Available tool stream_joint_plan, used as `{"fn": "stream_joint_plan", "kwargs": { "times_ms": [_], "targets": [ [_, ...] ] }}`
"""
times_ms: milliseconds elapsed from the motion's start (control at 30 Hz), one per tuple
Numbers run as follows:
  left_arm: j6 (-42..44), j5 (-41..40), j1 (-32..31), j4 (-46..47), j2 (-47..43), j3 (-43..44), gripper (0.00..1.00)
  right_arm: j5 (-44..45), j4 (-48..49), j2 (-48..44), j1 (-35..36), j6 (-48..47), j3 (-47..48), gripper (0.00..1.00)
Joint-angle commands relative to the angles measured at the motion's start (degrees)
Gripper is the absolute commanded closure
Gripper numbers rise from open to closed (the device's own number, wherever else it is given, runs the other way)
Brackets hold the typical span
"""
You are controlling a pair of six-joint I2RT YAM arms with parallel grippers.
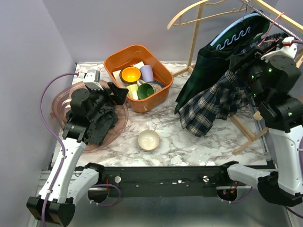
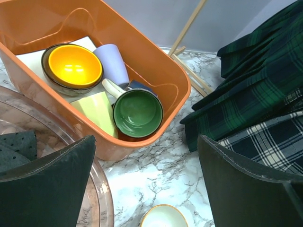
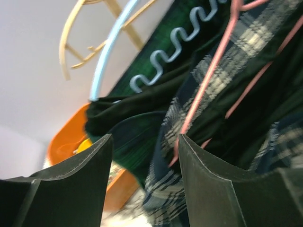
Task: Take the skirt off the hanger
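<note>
- The right end effector (image 1: 242, 66) is raised to the top rail of the wooden rack (image 1: 194, 42). Its jaws stand moderately wide and hold nothing.
- Two garments hang from that rail. A navy plaid skirt (image 1: 213, 106) is on a pink hanger (image 3: 208, 80), and beside it a dark green plaid skirt (image 1: 203, 66) is on a blue hanger (image 1: 236, 30). The navy skirt droops lowest, below the rail and near the surface (image 1: 189, 142).
- The step in hand looks like lining up a grasp on the navy skirt's waistband.
- To do it well, close on cloth alone, just under the pink wire. Keep the wire and the green skirt's fold out of the pinch.
- Then draw the fabric down and away from the rack, so that it slides off the hanger rather than dragging the hanger along the rail.
- In the right wrist view, both skirts' folds fill the gap between the fingers (image 3: 71, 189). The pink wire crosses just above the right finger, so the waistband is close ahead. I cannot tell whether it is touching.
- The left end effector (image 1: 116, 92) sits well left of the rack, raised, with its jaws spread wide and empty.
</note>
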Motion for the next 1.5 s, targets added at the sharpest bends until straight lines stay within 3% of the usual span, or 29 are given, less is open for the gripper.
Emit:
{"fn": "stream_joint_plan", "kwargs": {
  "times_ms": [0, 500, 833, 1000, 1267, 1467],
  "targets": [
    [-0.66, 2.71, -0.21, 1.65, -0.33, -0.43, 0.01, 10.28, 2.72, 0.06, -0.13, -2.19, -2.16, 0.35],
    [1.36, 11.32, -1.70, 3.67, 3.19, 5.97, 0.06, 16.96, 4.92, 3.40, -0.13, -2.55, -3.74, 0.38],
    [4.88, 7.99, -11.19, 4.27, 9.69, 17.58, 0.06, 19.16, 7.74, 5.86, -0.13, -2.19, -4.37, 0.46],
    [6.81, 5.09, -16.02, 4.64, 11.45, 18.82, 0.07, 20.12, 10.02, 6.13, -0.13, -3.77, -4.63, 0.67],
    [7.78, 3.16, -18.31, 3.93, 12.42, 18.73, 0.07, 22.58, 13.44, 6.22, -0.13, -6.15, -2.70, 0.99],
    [7.96, 2.98, -18.76, 4.63, 12.24, 18.38, 0.07, 23.29, 14.42, 6.48, -0.13, -7.20, -0.77, 0.99]
  ]
}}
